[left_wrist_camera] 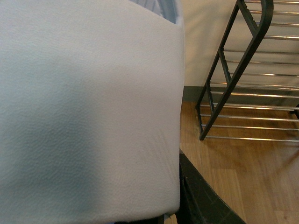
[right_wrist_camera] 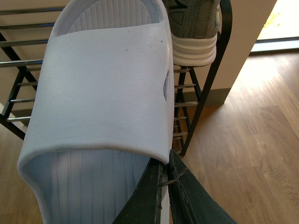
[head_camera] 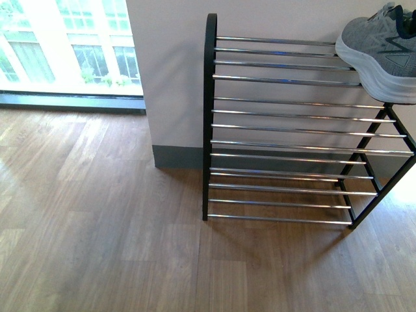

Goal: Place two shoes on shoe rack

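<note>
- The right gripper (right_wrist_camera: 164, 184) jaws are closed on a pale blue moulded slide sandal (right_wrist_camera: 103, 93), held up near the rack.
- The left gripper's jaws are shut on another pale blue sandal (left_wrist_camera: 88, 112).
- A grey knit sneaker with a white sole (head_camera: 380, 52) sits on the top shelf of the black-framed shoe rack with chrome rods (head_camera: 279, 130).

Wood-plank floor (head_camera: 97, 240) fills the lower frame; a bright window (head_camera: 65, 45) sits upper left beside a pale wall (head_camera: 169, 71) with grey skirting (head_camera: 179, 157)
</note>
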Controlling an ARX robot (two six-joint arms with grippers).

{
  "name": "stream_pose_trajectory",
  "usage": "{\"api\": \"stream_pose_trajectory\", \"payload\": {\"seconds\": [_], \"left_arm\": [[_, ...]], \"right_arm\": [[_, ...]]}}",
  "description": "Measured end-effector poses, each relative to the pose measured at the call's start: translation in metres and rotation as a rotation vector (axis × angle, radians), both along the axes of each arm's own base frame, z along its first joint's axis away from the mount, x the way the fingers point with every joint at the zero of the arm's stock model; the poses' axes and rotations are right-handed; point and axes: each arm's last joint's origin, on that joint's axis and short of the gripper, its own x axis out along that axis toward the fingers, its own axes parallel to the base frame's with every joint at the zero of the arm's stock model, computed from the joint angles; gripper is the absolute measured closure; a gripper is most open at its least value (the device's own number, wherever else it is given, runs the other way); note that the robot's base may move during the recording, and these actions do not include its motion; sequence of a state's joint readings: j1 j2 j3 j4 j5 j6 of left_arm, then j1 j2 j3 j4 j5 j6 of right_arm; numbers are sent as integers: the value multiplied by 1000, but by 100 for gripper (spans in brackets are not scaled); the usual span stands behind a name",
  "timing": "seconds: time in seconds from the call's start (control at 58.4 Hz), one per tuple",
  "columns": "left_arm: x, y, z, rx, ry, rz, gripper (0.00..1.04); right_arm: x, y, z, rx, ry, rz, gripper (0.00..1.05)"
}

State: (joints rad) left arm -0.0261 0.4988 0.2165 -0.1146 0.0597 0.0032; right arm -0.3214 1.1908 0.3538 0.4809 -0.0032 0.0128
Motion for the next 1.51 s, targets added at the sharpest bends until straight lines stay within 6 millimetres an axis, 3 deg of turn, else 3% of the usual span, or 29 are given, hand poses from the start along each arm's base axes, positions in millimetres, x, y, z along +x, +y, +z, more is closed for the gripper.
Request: {"api": "stream_pose_trajectory", "payload": {"seconds": [0.12, 0.24, 0.514, 0.719, 0.822, 1.062, 1.507], "left_arm": [[0, 0, 0, 0, 0, 0, 103], [0, 0, 0, 0, 0, 0, 103], [0, 0, 0, 0, 0, 0, 103], [0, 0, 0, 0, 0, 0, 103], [0, 0, 0, 0, 0, 0, 103], [0, 0, 0, 0, 0, 0, 103], [0, 0, 0, 0, 0, 0, 103]], "right_arm": [[5, 7, 8, -22, -200, 91, 104], [20, 24, 28, -5, -224, 150, 104], [85, 70, 78, 63, -199, 300, 104], [135, 96, 94, 83, -126, 360, 104], [166, 107, 92, 82, -60, 362, 104], [219, 114, 74, 36, 57, 319, 104], [284, 91, 45, -41, 199, 179, 104]]}}
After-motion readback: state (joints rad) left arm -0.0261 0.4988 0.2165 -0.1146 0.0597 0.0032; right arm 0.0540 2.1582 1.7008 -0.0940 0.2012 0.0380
